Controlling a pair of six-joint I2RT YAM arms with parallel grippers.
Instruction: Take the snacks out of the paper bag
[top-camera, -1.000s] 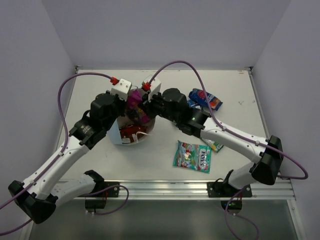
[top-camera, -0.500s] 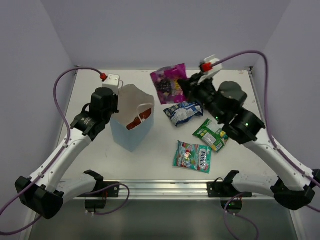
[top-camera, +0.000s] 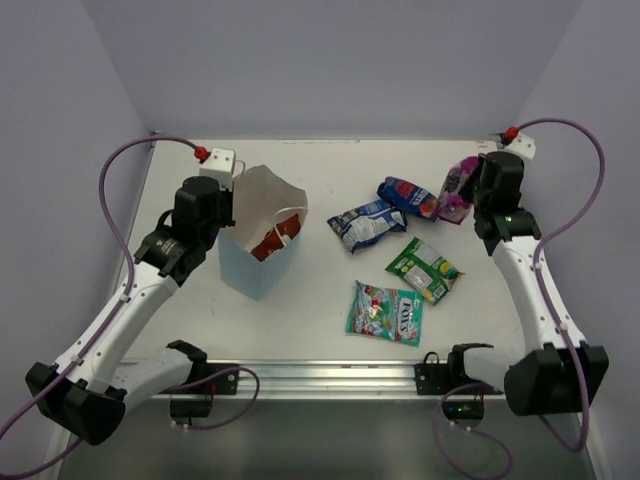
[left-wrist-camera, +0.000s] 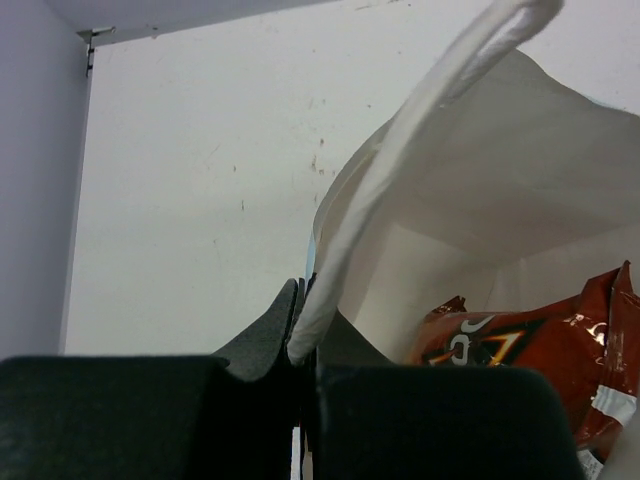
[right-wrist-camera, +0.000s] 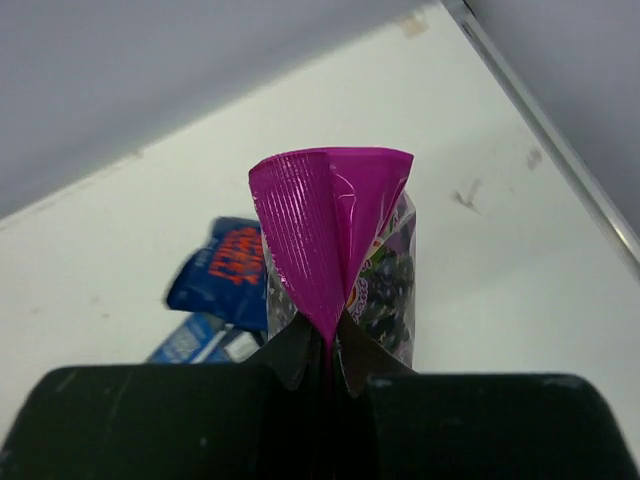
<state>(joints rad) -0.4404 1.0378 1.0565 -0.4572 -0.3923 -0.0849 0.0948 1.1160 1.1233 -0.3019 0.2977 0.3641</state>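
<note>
The white table (top-camera: 330, 170) carries an upright light-blue paper bag (top-camera: 246, 272) at its left. The left gripper (left-wrist-camera: 303, 330) is clamped on the bag's rim and white loop handle (left-wrist-camera: 420, 120). Inside the bag sits a red-orange Doritos packet (left-wrist-camera: 540, 350), its logo partly showing. To the right lie a teal packet (top-camera: 385, 312), a green-yellow packet (top-camera: 424, 268), a blue-white packet (top-camera: 366, 224) and a dark blue packet (top-camera: 408, 196) whose red lettering is unreadable. The right gripper (right-wrist-camera: 325, 345) pinches the top seam of a magenta-purple packet (right-wrist-camera: 335, 220) at the table's far right.

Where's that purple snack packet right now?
The purple packet is pinched in the right gripper, at the far right of the top view, just right of the dark blue packet.
</note>
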